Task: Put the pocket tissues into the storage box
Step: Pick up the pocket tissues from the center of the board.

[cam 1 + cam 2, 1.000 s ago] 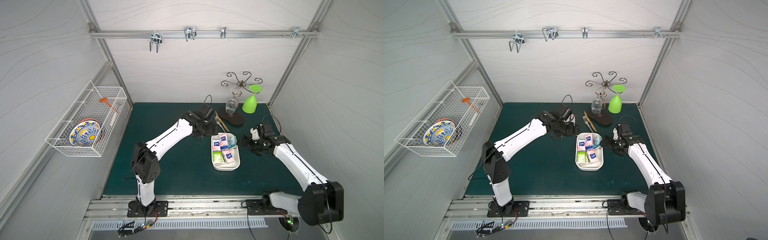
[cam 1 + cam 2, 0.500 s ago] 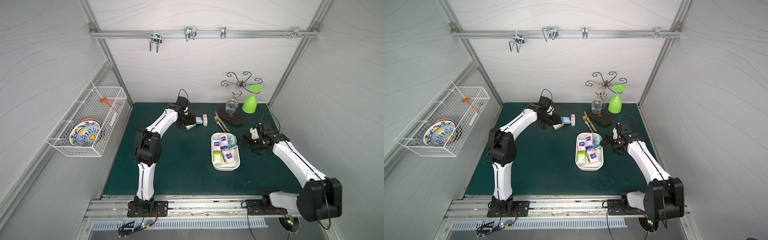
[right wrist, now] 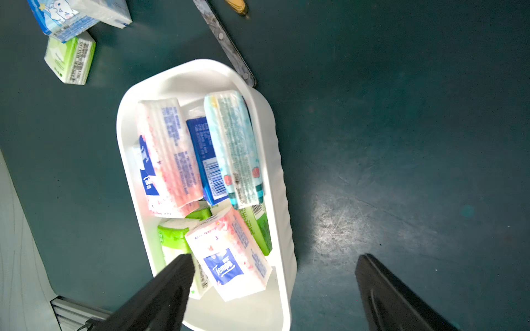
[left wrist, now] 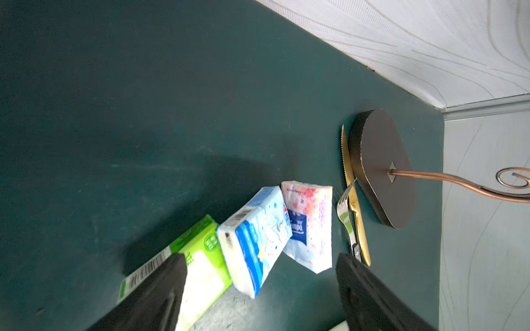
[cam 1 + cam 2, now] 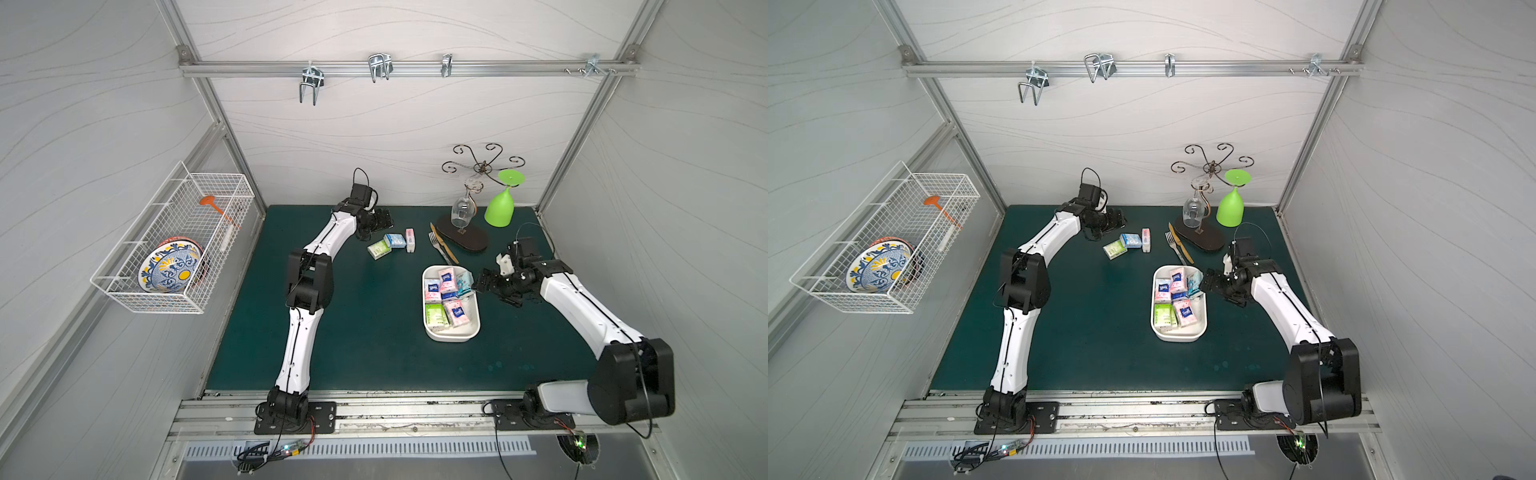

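Observation:
The white storage box [image 5: 453,336] [image 5: 1179,334] sits right of centre on the green mat and holds several pocket tissues in pink, dark blue, green and teal. Three more packs lie together on the mat further back: green [image 5: 379,248], light blue [image 5: 395,240] and pink [image 5: 410,240]. My left gripper [image 5: 384,219] hovers just behind and left of them, open and empty. The left wrist view shows the light blue pack [image 4: 255,238] ahead, between its fingertips. My right gripper [image 5: 482,282] [image 3: 275,258] is open and empty over the box's right rim [image 3: 282,177].
A fork and knife [image 5: 440,249] lie just behind the box. Beside them a dark-based wire stand [image 5: 467,239] holds a clear glass [image 5: 461,210]. A green glass [image 5: 500,208] hangs upside down from the stand at the back right. A wire basket [image 5: 174,241] with a plate hangs on the left wall.
My left arm has swung away from the box to the back left, uncovering the three packs on the mat. Its jaws have narrowed slightly. The right arm has hardly moved.

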Action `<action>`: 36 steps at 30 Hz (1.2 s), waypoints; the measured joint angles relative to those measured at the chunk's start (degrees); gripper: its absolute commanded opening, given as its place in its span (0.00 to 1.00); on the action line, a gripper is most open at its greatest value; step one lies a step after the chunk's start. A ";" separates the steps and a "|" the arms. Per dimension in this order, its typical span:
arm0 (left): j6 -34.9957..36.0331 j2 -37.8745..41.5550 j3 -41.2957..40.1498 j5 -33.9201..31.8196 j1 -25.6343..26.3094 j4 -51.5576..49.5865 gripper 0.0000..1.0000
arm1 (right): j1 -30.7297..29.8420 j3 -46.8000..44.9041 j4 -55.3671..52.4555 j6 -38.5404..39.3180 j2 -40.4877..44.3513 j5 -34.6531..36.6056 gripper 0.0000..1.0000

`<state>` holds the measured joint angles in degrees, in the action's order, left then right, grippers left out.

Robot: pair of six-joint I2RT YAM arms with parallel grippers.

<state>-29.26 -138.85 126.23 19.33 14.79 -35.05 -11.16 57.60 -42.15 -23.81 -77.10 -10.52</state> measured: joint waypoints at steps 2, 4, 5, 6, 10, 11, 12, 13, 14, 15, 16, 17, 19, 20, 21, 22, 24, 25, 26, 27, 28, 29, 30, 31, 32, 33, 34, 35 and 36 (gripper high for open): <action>-0.07 -1.70 1.29 1.18 -0.22 0.07 0.86 | 0.00 0.20 -0.13 0.28 0.00 0.04 0.94; -0.24 -2.78 1.42 2.19 -0.42 0.09 0.85 | 0.00 0.22 -0.20 0.37 0.00 0.11 0.94; -0.35 -3.15 1.42 2.47 -0.42 0.04 0.85 | 0.00 0.22 -0.28 0.42 0.00 0.13 0.94; -0.39 -3.61 1.42 2.67 -0.44 0.04 0.85 | 0.00 0.22 -0.33 0.48 0.00 0.15 0.94; -0.39 -4.87 1.42 3.41 -0.44 0.00 0.82 | 0.00 0.22 -0.37 0.92 0.00 0.20 0.94; -0.37 -5.09 1.42 3.52 -0.44 -0.02 0.79 | 0.00 0.22 -0.37 0.96 0.00 0.20 0.94; -0.37 -5.35 1.42 3.67 -0.42 -0.04 0.77 | 0.00 0.22 -0.39 1.07 0.00 0.22 0.94; -0.20 -5.57 1.42 3.82 -0.37 -0.07 0.75 | 0.00 0.22 -0.39 1.18 0.00 0.22 0.94; -0.11 -5.70 1.42 3.87 -0.31 -0.13 0.73 | 0.02 0.22 -0.39 1.22 0.00 0.22 0.94; -0.02 -5.79 1.42 3.93 -0.15 -0.20 0.71 | 0.04 0.22 -0.39 1.22 0.00 0.22 0.94; 0.07 -5.84 1.42 4.02 -0.04 -0.24 0.67 | 0.04 0.22 -0.39 1.22 0.00 0.22 0.94; 0.15 -5.84 1.42 4.09 0.02 -0.22 0.64 | 0.04 0.22 -0.42 1.22 0.00 0.22 0.94; 0.35 -5.84 1.42 4.33 0.22 -0.17 0.56 | 0.04 0.26 -0.46 1.25 0.00 0.22 0.94; 0.44 -5.86 1.42 4.39 0.31 -0.15 0.52 | 0.04 0.31 -0.52 1.27 0.00 0.24 0.94; 0.46 -5.90 1.42 4.59 0.39 -0.11 0.47 | 0.04 0.39 -0.66 1.29 0.00 0.33 0.94; 0.35 -5.97 1.42 4.76 0.48 0.02 0.41 | 0.04 0.50 -0.79 1.31 0.00 0.46 0.94; 0.09 -6.08 1.42 5.14 0.59 0.22 0.32 | 0.07 0.57 -0.87 1.36 0.00 0.70 0.94; -0.20 -6.10 1.42 5.29 0.61 0.33 0.29 | 0.09 0.57 -0.94 1.36 0.00 0.87 0.94; -0.20 -6.12 1.42 5.49 0.61 0.50 0.25 | 0.13 0.57 -1.03 1.36 0.00 0.96 0.94; -0.35 -6.12 1.42 5.75 0.61 0.68 0.21 | 0.15 0.57 -1.14 1.38 0.00 1.09 0.94; -0.55 -6.12 1.42 5.99 0.61 0.81 0.19 | 0.20 0.57 -1.27 1.36 0.00 1.14 0.94; -0.68 -6.12 1.42 6.19 0.61 1.03 0.19 | 0.22 0.57 -1.36 1.36 0.00 1.18 0.94; -0.90 -6.12 1.38 6.25 0.61 1.27 0.19 | 0.22 0.57 -1.42 1.36 0.00 1.20 0.94; -0.90 -6.05 1.05 6.27 0.61 1.70 0.18 | 0.22 0.57 -1.42 1.36 0.00 1.20 0.94; -0.96 -5.84 0.35 6.29 0.59 2.45 0.18 | 0.22 0.57 -1.44 1.36 0.00 1.20 0.94; -1.05 -5.38 -0.92 6.27 0.46 3.32 0.17 | 0.22 0.57 -1.49 1.33 0.00 1.18 0.94; -1.27 -4.57 -2.78 6.27 0.17 4.39 0.13 | 0.22 0.66 -1.60 1.33 0.02 1.16 0.94; -1.55 -3.67 -4.55 6.27 -0.15 5.42 0.12 | 0.22 0.83 -1.79 1.31 0.02 1.14 0.94; -2.03 -2.45 -6.67 6.27 -0.37 6.29 0.12 | 0.22 1.14 -1.97 1.29 0.07 1.07 0.94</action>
<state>-31.29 -141.29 119.57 25.61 14.41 -28.75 -10.94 58.74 -44.12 -22.52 -77.03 -9.45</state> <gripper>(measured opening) 0.192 0.943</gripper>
